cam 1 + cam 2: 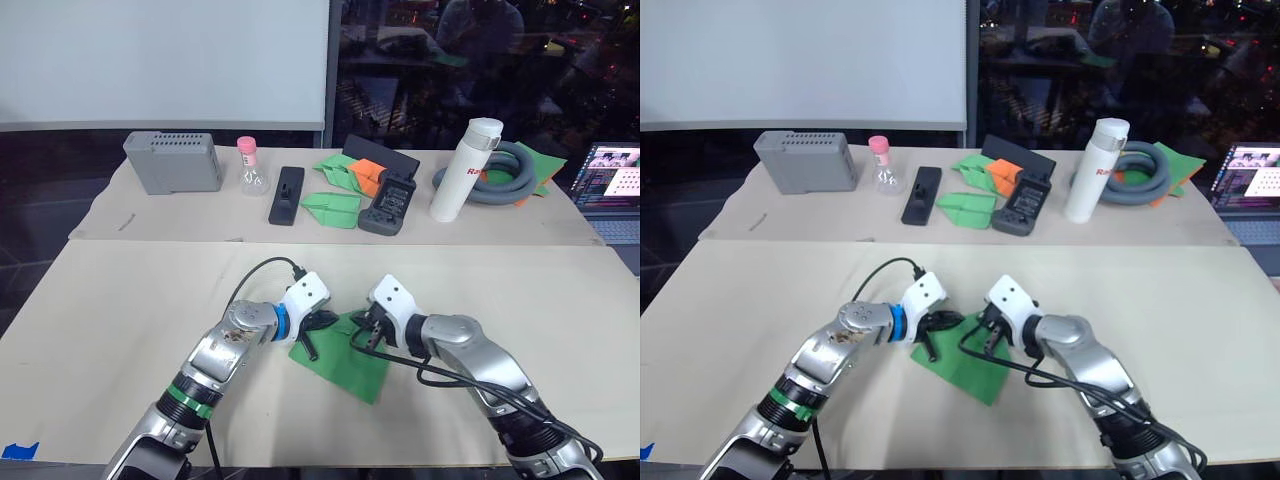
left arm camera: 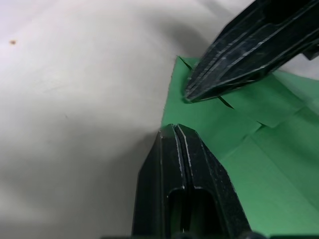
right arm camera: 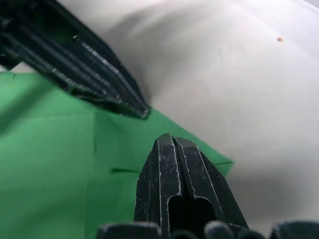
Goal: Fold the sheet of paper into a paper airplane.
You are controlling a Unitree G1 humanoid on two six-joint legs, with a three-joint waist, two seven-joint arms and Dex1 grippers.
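Beige covering spreads over the counter point(image 1: 120, 300) before us, with dark windows and a white board behind it. We see the sheet of paper point(image 1: 345, 355) lying flat on the near part of the counter, well short of the white bottle point(image 1: 462, 170) that stands at the far side. It is bright green, creased, and roughly wedge-shaped; its long axis runs diagonally, with one corner pointing toward us and to our right, and its upper edge lying away from us, under our two claws.

Our left claw point(image 1: 322, 322) reaches in from the left with the forearm angled up and inward, wrist bent toward the paper. In the left wrist view its fingers point(image 2: 177, 149) are pressed together, tip resting at the paper's edge; we cannot tell whether any paper is pinched between them. Our right claw point(image 1: 365, 335) comes in from the right, elbow out, forearm slanting inward. Its fingers point(image 3: 174, 159) are likewise pressed together, with the tip over the paper near a corner. The two claw tips sit near each other over the paper's far edge.

Beyond, beside the bottle, lie a grey hose point(image 1: 500, 175), a black remote point(image 1: 287, 195), a grey box point(image 1: 172, 160) and small green darts point(image 1: 330, 205).
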